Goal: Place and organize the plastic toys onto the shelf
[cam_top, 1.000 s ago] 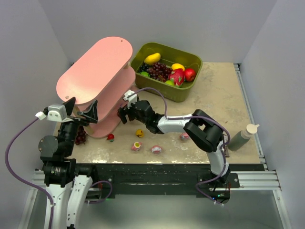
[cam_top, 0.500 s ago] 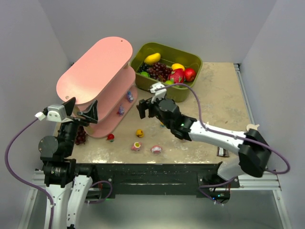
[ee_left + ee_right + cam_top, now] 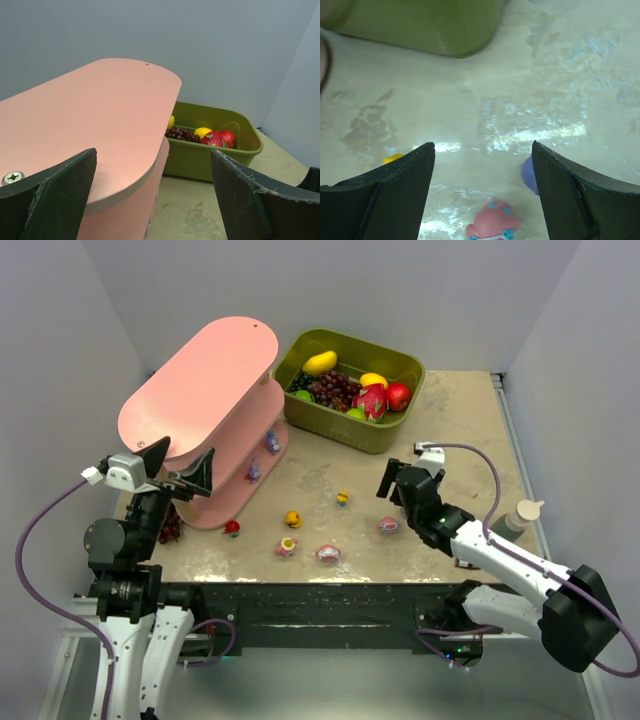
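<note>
The pink three-tier shelf (image 3: pixel 200 385) stands at the left; its top board (image 3: pixel 90 115) fills the left wrist view. Two small purple toys (image 3: pixel 272 443) (image 3: pixel 254 471) stand on its lower tier. More plastic toys lie on the table: a red one (image 3: pixel 232 528), a yellow one (image 3: pixel 293 519), pink ones (image 3: pixel 287 546) (image 3: pixel 328 553) (image 3: pixel 388 525) and a tiny yellow one (image 3: pixel 343 498). My right gripper (image 3: pixel 400 480) hangs open above the table, with a pink toy (image 3: pixel 492 222) below and between its fingers, untouched. My left gripper (image 3: pixel 185 475) is open beside the shelf's near end, holding nothing.
An olive-green bin (image 3: pixel 350 390) of larger fruits sits to the right of the shelf's far end. A dark grape bunch (image 3: pixel 168 525) lies by the left arm. A squeeze bottle (image 3: pixel 510 525) stands at the right edge. A purple blob (image 3: pixel 529 172) shows beside my right finger.
My right arm has drawn back from the shelf and swung right over the table. Two purple toys now show on the lower tier. The left arm has barely moved.
</note>
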Action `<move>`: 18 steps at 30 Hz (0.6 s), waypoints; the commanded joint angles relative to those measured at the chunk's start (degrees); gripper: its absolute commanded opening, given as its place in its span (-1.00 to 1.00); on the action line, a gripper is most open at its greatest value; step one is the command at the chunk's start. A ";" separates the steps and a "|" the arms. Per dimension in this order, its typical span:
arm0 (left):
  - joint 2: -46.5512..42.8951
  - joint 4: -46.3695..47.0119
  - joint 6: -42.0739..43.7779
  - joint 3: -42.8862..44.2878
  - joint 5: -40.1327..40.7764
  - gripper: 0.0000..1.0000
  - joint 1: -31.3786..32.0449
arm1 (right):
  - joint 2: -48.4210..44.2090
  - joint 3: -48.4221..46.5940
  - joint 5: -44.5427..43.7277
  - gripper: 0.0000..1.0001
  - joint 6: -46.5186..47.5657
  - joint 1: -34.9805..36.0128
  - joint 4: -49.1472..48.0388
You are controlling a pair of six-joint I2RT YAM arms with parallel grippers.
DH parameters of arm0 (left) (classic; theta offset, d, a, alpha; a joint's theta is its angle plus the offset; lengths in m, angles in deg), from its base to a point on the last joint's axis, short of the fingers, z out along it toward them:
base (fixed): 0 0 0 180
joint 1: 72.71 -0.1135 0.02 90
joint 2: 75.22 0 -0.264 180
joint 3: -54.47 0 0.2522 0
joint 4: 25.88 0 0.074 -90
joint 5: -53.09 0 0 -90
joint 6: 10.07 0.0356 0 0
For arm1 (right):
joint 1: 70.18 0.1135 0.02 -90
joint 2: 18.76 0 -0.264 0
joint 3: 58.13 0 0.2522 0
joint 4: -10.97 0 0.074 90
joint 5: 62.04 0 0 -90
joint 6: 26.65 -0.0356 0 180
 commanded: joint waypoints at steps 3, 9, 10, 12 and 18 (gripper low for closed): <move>2.47 0.34 -1.06 -2.34 -4.14 0.99 -0.46 | 0.16 0.62 -3.44 0.60 -7.09 -2.94 6.93; 2.73 0.52 -1.15 -2.87 -4.58 0.99 -0.54 | -0.54 1.59 -5.20 0.47 -10.35 -3.74 8.70; 2.47 0.52 -1.15 -2.96 -4.58 0.99 -0.54 | -0.28 1.59 -5.46 0.45 -10.79 -3.74 9.14; 2.21 0.44 -1.15 -3.13 -4.49 0.99 -0.54 | -0.28 1.59 -5.55 0.37 -12.36 -3.74 10.37; 0.97 0.44 -1.24 -3.84 -3.79 0.99 -0.54 | -1.68 2.64 -5.37 0.14 -14.48 -3.74 11.25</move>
